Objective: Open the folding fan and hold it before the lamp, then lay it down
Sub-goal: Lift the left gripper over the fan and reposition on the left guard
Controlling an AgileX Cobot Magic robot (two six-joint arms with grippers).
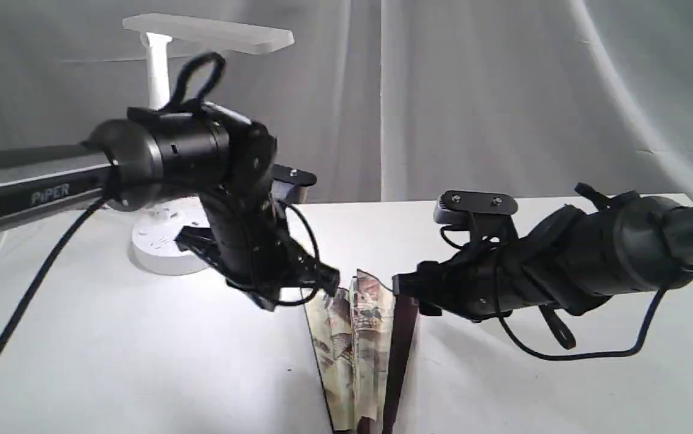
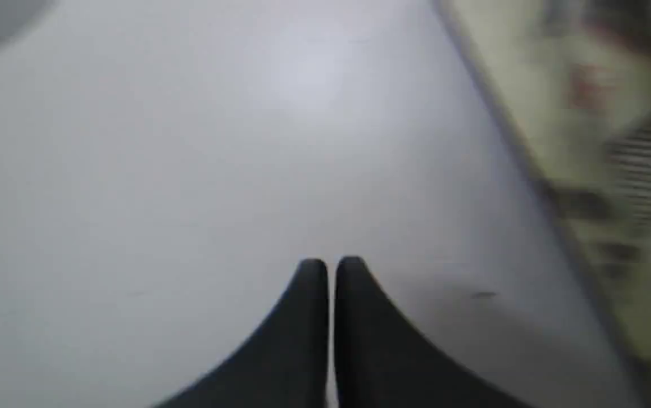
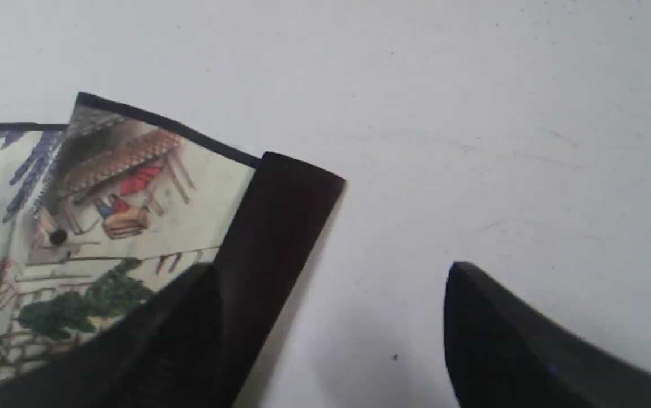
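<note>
The folding fan (image 1: 352, 343) lies partly spread on the white table (image 1: 111, 349), its painted cream pleats showing between dark maroon guards (image 1: 403, 337). My left gripper (image 1: 329, 283) is shut with nothing in it, its tips beside the fan's left top corner; the left wrist view shows the shut fingertips (image 2: 331, 265) over bare table, with the fan (image 2: 614, 141) blurred off to one side. My right gripper (image 1: 403, 289) is open at the fan's right guard. In the right wrist view the open gripper (image 3: 333, 272) straddles the guard (image 3: 280, 209), one finger (image 3: 189, 317) over the painted paper (image 3: 115, 209).
The white lamp stands at the back left, its flat head (image 1: 207, 31) above my left arm and its round base (image 1: 165, 241) partly hidden behind it. Black cables hang from both arms. A grey curtain (image 1: 503, 90) closes off the back.
</note>
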